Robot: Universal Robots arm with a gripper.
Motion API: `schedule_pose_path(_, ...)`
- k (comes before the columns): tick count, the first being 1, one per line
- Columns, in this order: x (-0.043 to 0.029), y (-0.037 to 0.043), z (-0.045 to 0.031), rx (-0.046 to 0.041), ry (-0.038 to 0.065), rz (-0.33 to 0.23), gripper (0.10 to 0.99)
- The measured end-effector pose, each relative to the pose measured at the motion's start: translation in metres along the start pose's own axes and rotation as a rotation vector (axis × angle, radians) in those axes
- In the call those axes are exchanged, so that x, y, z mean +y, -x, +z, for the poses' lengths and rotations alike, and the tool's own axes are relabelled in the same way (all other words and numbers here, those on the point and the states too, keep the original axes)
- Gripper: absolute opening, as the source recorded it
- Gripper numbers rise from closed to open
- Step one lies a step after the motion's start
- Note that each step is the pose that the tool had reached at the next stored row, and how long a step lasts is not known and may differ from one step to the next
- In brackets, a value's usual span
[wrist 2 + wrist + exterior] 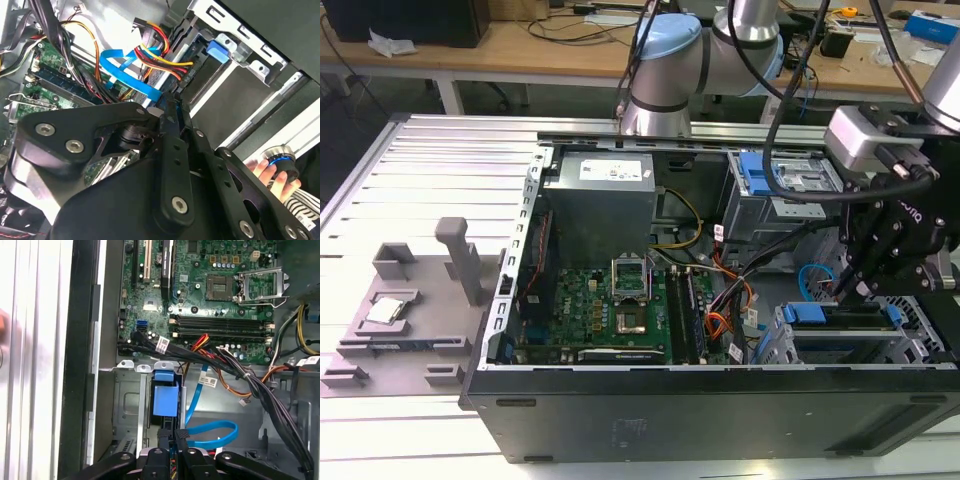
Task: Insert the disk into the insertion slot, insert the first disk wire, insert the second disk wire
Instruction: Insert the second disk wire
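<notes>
exterior view: gripper (855,285) hangs over the drive cage (910,345) at the case's corner on the exterior view's right, fingertips down at the blue-framed disk (840,318), which looks already seated in the insertion slot (840,352). blue flat cable (810,280) loops just beside it.

second wrist view: gripper fingers (172,125) look pressed close together on a dark connector (176,86) at the end of the blue flat cable; i judge it clamped on that plug, though the contact is partly hidden. a red, yellow and black wire bundle runs right beside. a person's hand (272,175) sits at a knob outside the case.

first wrist view: fingers (172,437) narrow together just below the disk's blue carrier tab (165,397), motherboard (210,285) well apart.

handling, my judgement: plug is small, stiff plastic, light; its cable is soft and tugs sideways. best held across the plug body's flat sides, not the cable. disk is rigid, fragile at its connector edge.
</notes>
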State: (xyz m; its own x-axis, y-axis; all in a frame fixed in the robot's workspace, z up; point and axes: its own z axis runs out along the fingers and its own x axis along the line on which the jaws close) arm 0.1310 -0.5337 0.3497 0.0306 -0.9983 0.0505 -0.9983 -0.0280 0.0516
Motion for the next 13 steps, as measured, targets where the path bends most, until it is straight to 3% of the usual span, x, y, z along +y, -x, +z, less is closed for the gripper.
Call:
schedule_pose_path(3, -0.004, 0.0001, 0.0033, 0.0, 0.0, 0.0, 0.165)
schedule_pose_path(13, -0.0043, 0.0003, 0.0071, -0.0018, 0.0, 0.0, 0.165)
